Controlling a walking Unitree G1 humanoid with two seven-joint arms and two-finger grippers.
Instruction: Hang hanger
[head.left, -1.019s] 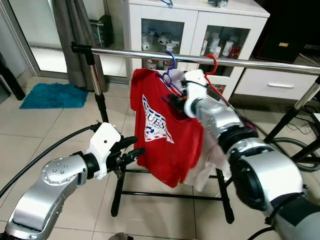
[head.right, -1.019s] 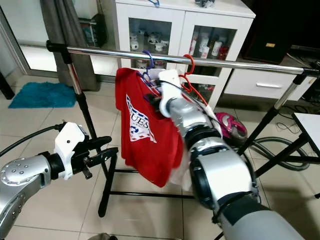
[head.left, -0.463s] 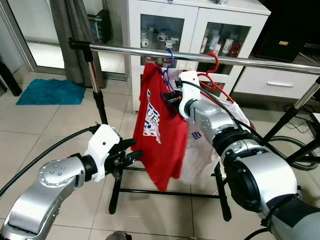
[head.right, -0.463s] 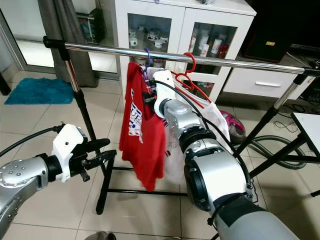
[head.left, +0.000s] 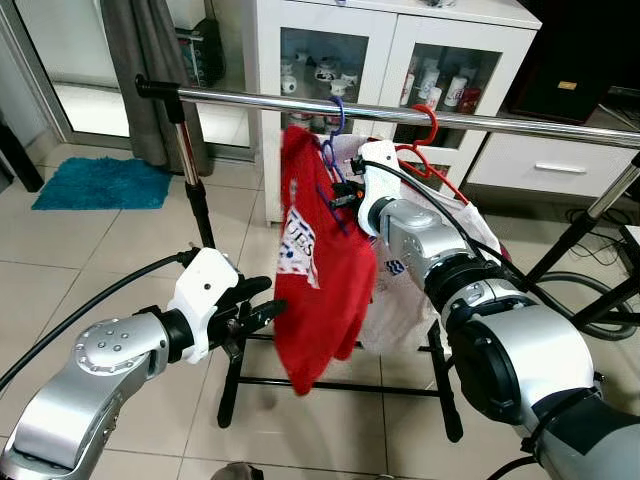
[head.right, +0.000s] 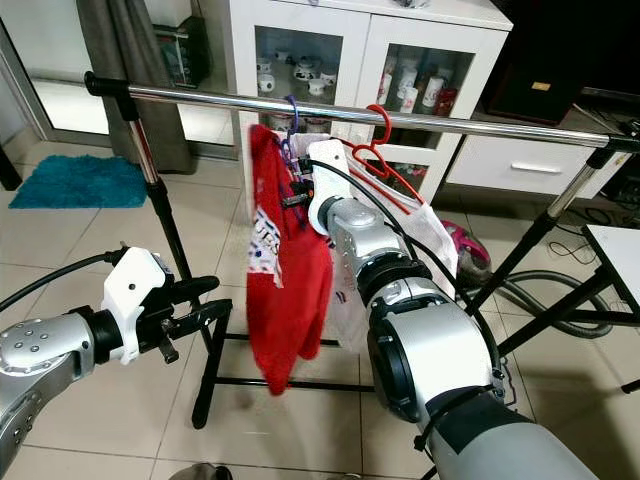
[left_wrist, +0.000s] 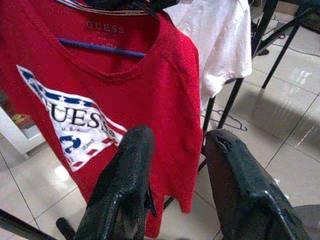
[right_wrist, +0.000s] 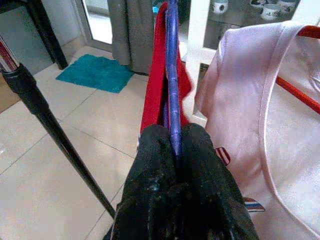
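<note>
Right claw: we see our right claw (right_wrist: 172, 150) at upper centre of the head view, fingers pinched on the blue hanger (right_wrist: 172, 75), just below the rail.
Blue hanger: its hook (head.left: 340, 108) sits over the chrome rail (head.left: 520, 123); the red T-shirt (head.left: 318, 275) hangs from it, turned nearly edge-on.
Left claw: our left claw (head.left: 262, 305) hovers at lower left, fingers (left_wrist: 122, 185) parted with nothing between them, just beside the shirt's lower edge.
Neighbour: a white shirt (head.left: 405, 295) on a red hanger (head.left: 428, 150) hangs right of the red one.
Behind: a white cabinet (head.left: 380, 40) and a teal mat (head.left: 100, 185) at the left.
</note>
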